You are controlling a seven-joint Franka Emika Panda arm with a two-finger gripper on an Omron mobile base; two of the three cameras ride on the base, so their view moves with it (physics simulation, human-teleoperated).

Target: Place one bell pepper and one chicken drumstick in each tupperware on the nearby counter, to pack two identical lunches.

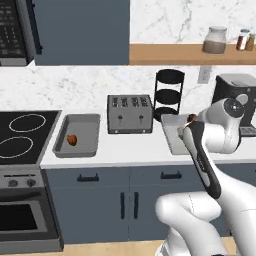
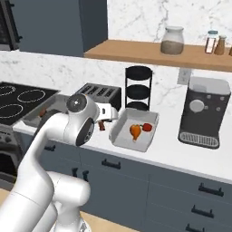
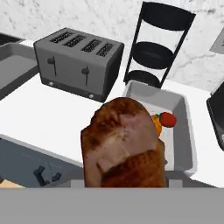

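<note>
Gripper (image 2: 102, 123) with chicken drumstick (image 3: 122, 144) above counter (image 3: 52, 118)

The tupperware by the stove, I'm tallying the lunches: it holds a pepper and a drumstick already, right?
Not quite. The tupperware by the stove holds a single bell pepper, as the left base view shows. The hand holds a chicken drumstick.

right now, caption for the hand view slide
Drumstick held in shut jaws, above the counter near the right tupperware.

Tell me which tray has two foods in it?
The tray right of the toaster: it holds a drumstick and a pepper. The other tray, by the stove, holds one piece.
</note>
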